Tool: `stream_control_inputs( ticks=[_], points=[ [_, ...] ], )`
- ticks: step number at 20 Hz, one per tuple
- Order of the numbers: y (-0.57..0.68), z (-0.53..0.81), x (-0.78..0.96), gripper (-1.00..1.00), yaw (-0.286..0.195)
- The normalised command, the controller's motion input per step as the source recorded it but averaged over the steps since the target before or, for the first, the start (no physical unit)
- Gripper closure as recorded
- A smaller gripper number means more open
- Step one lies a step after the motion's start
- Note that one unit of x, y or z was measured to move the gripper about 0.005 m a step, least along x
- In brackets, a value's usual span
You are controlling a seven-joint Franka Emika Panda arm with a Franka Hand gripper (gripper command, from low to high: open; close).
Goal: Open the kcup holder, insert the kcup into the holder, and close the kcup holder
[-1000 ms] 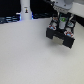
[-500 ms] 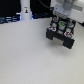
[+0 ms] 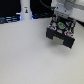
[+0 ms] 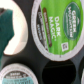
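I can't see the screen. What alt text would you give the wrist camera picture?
Close-up from above of a green-foil kcup with a white rim, sitting in a round slot of the black kcup holder. Another pod, with a light-blue top, shows partly at the frame's edge, with an empty round slot near it. No gripper fingers are visible.

The small round pod with the green printed foil lid and white plastic rim point(image 4: 54, 27) looks smooth, the foil faintly glossy. The black boxy plastic pod holder point(image 3: 60, 34) reads matt and dark, its round slots point(image 4: 59, 72) unlit. The pale tabletop point(image 3: 30, 55) appears smooth and matt.
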Motion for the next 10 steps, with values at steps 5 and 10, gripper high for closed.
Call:
stream_control_inputs(
  ticks=[5, 10],
  points=[
    [-0.18, 0.54, 0.31, -1.00, 0.059],
    [-0.34, 0.50, 0.45, -1.00, 0.047]
  ],
)
